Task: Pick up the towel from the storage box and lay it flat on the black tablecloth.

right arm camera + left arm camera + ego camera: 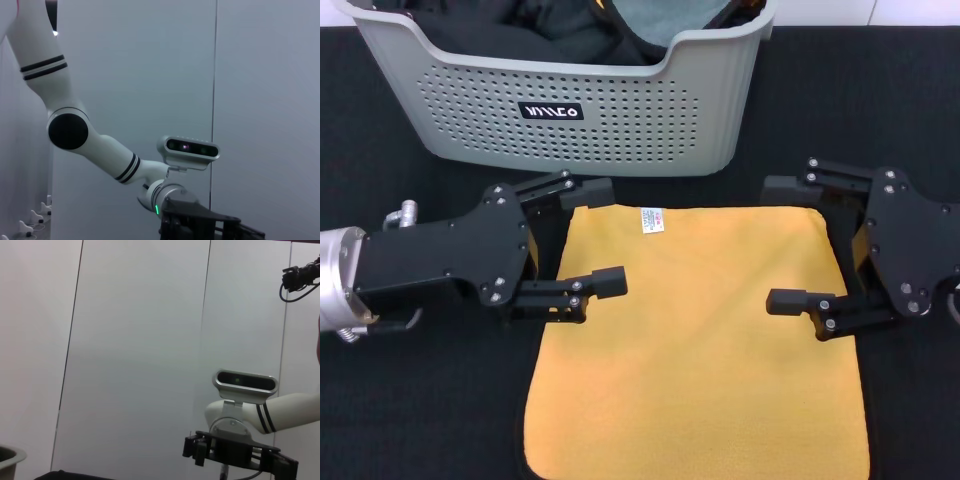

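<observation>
Towel (705, 350) lies flat, yellow side up, on black cloth (410, 400) before box (570, 110). L gripper (595, 235) & R gripper (785, 240): jaws wide, holding nothing. Soft, light, limp; grab by corners.

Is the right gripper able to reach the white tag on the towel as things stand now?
Probably yes. The white tag lies uncovered near the towel's far edge, and the open right gripper hovers beside that edge with nothing between them.

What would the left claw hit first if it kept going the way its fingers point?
Probably the right claw, which faces it across the towel. The left claw points sideways over the yellow cloth, open, with nothing else visible between them, though relative heights are unclear.
</observation>
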Tool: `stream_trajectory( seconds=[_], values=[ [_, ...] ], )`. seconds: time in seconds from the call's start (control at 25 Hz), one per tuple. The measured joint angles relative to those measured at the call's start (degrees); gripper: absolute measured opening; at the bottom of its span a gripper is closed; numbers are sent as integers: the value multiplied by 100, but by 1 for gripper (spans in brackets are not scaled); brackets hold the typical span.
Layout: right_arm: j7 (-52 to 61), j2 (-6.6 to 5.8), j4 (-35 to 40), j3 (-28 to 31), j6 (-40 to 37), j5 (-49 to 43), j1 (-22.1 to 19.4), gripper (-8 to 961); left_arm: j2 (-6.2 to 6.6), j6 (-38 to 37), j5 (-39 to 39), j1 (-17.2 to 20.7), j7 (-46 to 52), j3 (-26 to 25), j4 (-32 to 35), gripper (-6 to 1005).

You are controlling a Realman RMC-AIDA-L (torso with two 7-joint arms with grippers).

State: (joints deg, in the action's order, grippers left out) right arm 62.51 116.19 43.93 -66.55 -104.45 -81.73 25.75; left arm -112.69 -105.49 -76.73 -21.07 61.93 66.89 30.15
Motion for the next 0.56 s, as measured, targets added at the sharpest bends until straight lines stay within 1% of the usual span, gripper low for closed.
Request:
stream_trajectory(
  seconds=[0.4,0.56],
  values=[
    [-36,-3,20,-29,-11,96,8,875,2,-9,-18,51,23,-10,6,872],
    [-37,-6,16,-25,0,97,11,875,-28,-8,-18,37,-7,-10,11,872]
  ],
)
